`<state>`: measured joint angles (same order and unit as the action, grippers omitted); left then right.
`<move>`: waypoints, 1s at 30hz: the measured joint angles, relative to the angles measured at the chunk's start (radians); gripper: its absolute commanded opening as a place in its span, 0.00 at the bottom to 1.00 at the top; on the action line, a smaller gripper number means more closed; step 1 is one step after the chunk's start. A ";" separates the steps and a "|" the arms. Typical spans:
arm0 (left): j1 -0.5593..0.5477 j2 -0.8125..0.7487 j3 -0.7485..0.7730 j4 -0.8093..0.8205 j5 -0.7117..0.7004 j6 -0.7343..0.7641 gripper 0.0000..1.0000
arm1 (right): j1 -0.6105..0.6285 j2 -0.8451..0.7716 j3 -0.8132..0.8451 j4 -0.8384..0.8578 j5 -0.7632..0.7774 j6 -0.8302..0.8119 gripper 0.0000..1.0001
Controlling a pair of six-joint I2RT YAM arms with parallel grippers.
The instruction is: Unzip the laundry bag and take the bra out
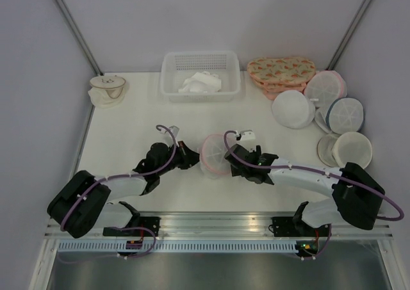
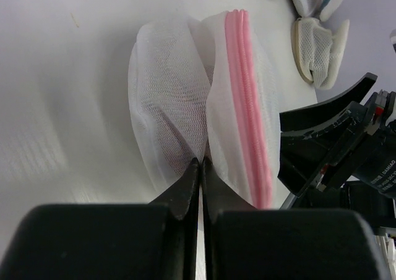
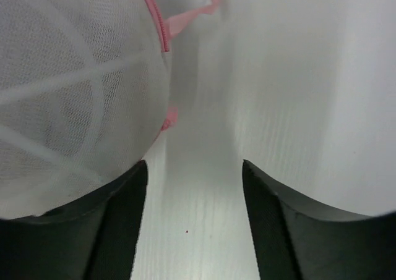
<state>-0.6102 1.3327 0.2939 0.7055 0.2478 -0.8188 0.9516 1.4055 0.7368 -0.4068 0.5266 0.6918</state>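
Step in hand, in our judgement: unzipping. The round white mesh laundry bag stands on edge between both grippers, its pink zip rim apparently closed. The left gripper is pressed together on a mesh fold. The right gripper is spread, with the bag beside its left finger. The next move calls for locating the zip pull. The rim's long axis runs straight ahead of the left fingertips, and the dome faces the right gripper. We cannot see the bra.

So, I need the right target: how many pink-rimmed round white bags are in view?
2. The mid-table bag, pinched by the left tool, and a second bag in the far-right pile, beside the floral bag. Other rims there may be hidden.
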 measured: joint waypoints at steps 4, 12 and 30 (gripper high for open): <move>0.000 -0.095 0.000 -0.033 0.000 0.000 0.02 | 0.000 -0.119 0.012 -0.066 0.017 0.001 0.86; 0.000 -0.248 0.001 -0.129 -0.002 0.000 0.02 | 0.000 -0.352 0.080 -0.008 -0.130 -0.051 0.98; 0.000 -0.318 0.000 -0.203 -0.004 0.000 0.02 | 0.027 -0.115 0.186 -0.068 -0.091 -0.035 0.98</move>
<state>-0.6102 1.0149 0.2935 0.5030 0.2440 -0.8188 0.9783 1.2903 0.9230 -0.4751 0.4355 0.6563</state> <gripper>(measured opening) 0.026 0.976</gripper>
